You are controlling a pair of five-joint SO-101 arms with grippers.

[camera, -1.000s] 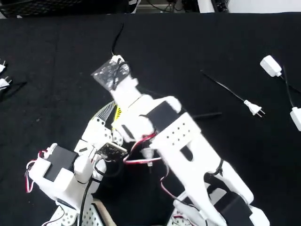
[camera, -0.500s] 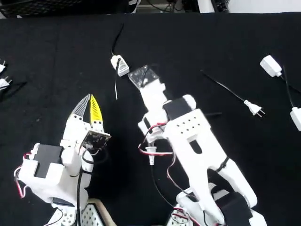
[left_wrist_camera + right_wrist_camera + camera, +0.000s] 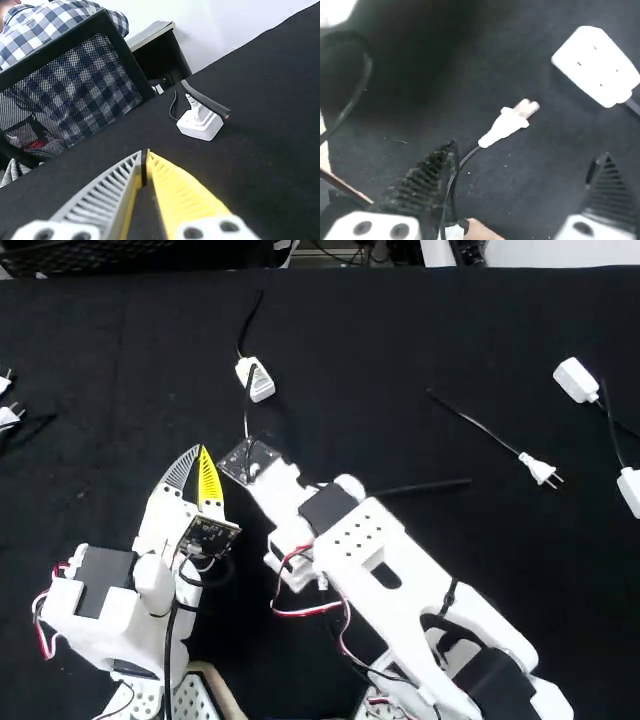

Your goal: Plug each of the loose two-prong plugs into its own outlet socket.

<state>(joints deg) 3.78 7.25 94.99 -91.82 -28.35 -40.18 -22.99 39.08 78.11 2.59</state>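
Observation:
A white outlet socket [image 3: 254, 375] lies on the black table, left of centre. In the right wrist view a loose white two-prong plug [image 3: 507, 125] lies flat a short way from another white socket, prongs toward it, not inserted. Its thin black cord [image 3: 246, 420] runs back toward my right gripper [image 3: 248, 458]. That gripper [image 3: 520, 170] stands open just short of the plug, with nothing between its fingers. My left gripper [image 3: 197, 458], grey and yellow, is shut and empty, close beside the right one. It [image 3: 144, 156] points at the first socket [image 3: 200, 125] from farther back.
Another plug [image 3: 540, 470] on a black cord lies at the right, with two more white sockets [image 3: 576, 378] [image 3: 630, 490] near the right edge. More plugs [image 3: 8, 416] sit at the far left edge. A chair [image 3: 65, 90] stands beyond the table.
My right gripper was over the socket, swung to its right, then drew back toward the near side. The left arm shifted left, out from under the right arm.

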